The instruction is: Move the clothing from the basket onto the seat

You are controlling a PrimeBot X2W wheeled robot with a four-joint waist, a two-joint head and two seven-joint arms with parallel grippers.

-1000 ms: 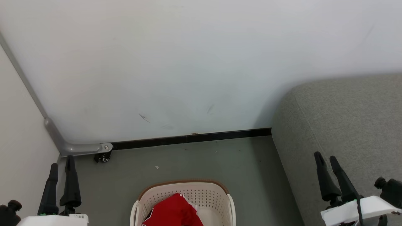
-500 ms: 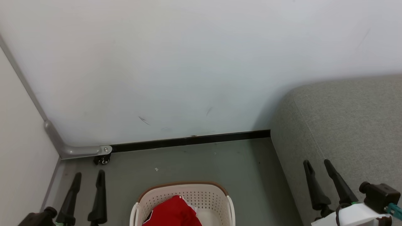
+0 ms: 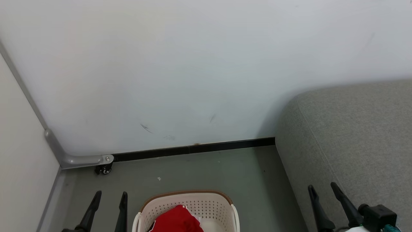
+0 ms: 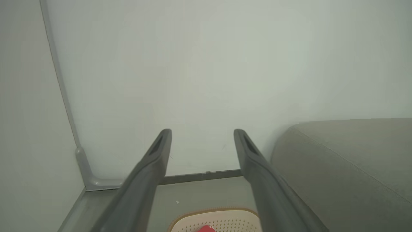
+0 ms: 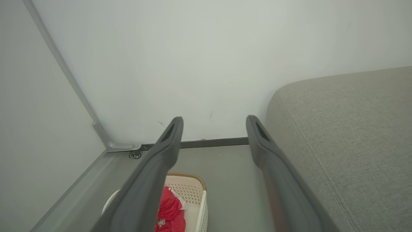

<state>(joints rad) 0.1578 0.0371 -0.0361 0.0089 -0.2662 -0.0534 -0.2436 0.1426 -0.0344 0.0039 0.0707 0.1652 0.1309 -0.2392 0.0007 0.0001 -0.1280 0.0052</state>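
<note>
Clothing, red with a little white trim, is lying bunched inside the laundry basket, toward its left half in the head view. The basket is standing on the grey floor, with its brown rim facing the white wall. The seat is occupying the right side, its rounded corner sitting against the wall and its upholstered flank facing the basket across a strip of floor. The left gripper is hovering just left of the basket, fingers parted and gripping nothing. The right gripper is hovering over the seat's near flank, fingers likewise spread and gripping nothing. Both wrist views are showing their finger pairs wide apart, pointing toward the black skirting strip. A grey metal frame foot with a small castor is sitting at the left corner.
</note>
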